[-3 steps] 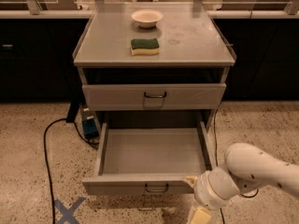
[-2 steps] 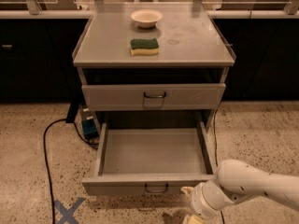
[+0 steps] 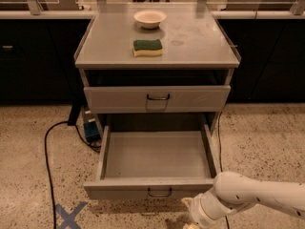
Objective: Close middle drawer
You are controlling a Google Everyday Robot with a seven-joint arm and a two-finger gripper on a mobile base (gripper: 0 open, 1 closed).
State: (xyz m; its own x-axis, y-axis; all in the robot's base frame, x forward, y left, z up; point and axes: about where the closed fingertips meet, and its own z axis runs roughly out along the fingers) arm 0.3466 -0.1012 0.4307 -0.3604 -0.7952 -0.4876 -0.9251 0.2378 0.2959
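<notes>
The middle drawer (image 3: 125, 189) is pulled far out of the cabinet (image 3: 200, 42), toward the camera, its grey tray showing nothing inside. One small dark wire handle (image 3: 159, 192) sits at the centre of its narrow front panel. Above it, the top drawer (image 3: 190, 99) has a taller front and one handle (image 3: 158, 98) of its own, and it sits nearly flush with the frame. Two drawer fronts are visible; anything lower is hidden behind the open one.

The gripper (image 3: 189, 214) is low at the bottom edge of the view, just to the right of the middle drawer's handle and close in front of the front panel. It comes off a white arm (image 3: 257, 197) that enters from the right. It is partly cut off by the frame, but it is released; I cannot tell whether it touches the panel.

On the cabinet top lie one pale bowl (image 3: 149, 18) at the back and one green and yellow sponge (image 3: 147, 47) nearer the front, apart from each other. On the speckled floor (image 3: 267, 132) to the left run one black cable (image 3: 46, 166) and one blue taped cross (image 3: 69, 216).
</notes>
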